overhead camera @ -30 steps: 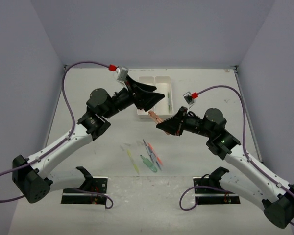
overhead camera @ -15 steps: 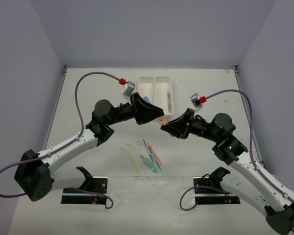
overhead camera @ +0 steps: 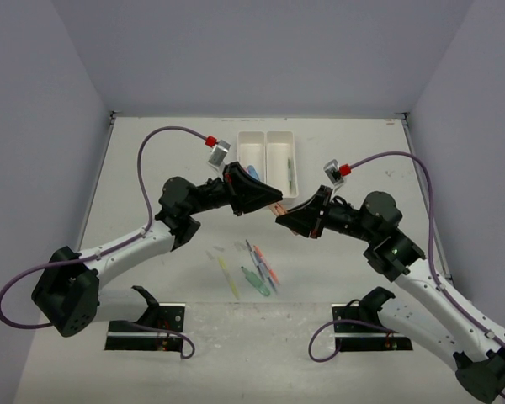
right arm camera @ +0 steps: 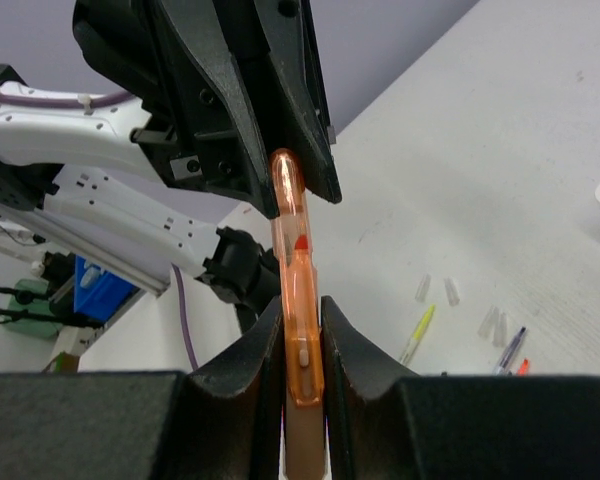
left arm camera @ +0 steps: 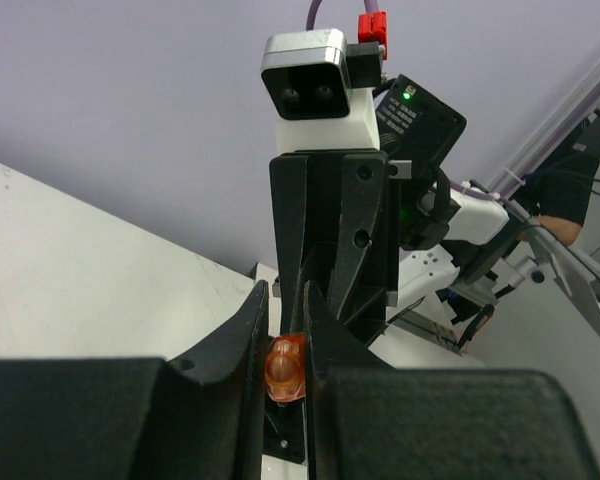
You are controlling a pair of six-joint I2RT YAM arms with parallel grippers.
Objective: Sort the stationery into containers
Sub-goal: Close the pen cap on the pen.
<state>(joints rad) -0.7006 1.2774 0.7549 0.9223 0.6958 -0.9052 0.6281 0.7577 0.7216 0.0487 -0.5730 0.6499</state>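
An orange pen (overhead camera: 275, 208) hangs in the air between both arms, in front of the white tray (overhead camera: 279, 133). My left gripper (overhead camera: 272, 202) is shut on the pen's capped end (left arm camera: 284, 368). My right gripper (overhead camera: 280, 220) is shut on the pen's body (right arm camera: 298, 330), and its clear orange cap (right arm camera: 288, 195) reaches into the left gripper's jaws. Loose stationery lies on the table below: a yellow pen (overhead camera: 228, 277), a green piece (overhead camera: 255, 280) and a red pen (overhead camera: 267, 268). A green pen (overhead camera: 290, 174) lies in the tray's right compartment and a blue piece (overhead camera: 251, 171) in the left one.
Small clear caps (right arm camera: 437, 290) lie on the table near the yellow pen (right arm camera: 417, 335). The arms' base plates (overhead camera: 147, 324) sit at the near edge. Grey walls close off the table on three sides.
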